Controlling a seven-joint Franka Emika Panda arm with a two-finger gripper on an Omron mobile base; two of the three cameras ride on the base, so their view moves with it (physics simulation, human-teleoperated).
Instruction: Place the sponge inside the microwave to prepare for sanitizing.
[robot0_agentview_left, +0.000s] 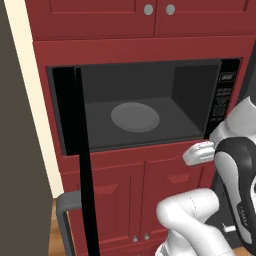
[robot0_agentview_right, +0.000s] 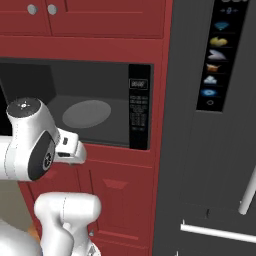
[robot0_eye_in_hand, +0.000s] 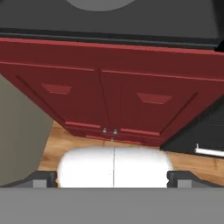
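Note:
The microwave stands open in the red cabinetry, its black door swung out to the left. Its grey cavity holds just the round turntable. The black button panel is at the right. The sponge is out of view. My hand hovers just below the microwave's front sill, pointing down at the lower cabinets. In the hand view the gripper is open, its fingertips far apart with nothing between them.
Red lower cabinet doors sit under the microwave, above a wooden floor. A tall dark fridge with a grey handle stands at the right. A dark panel and beige wall close the left side.

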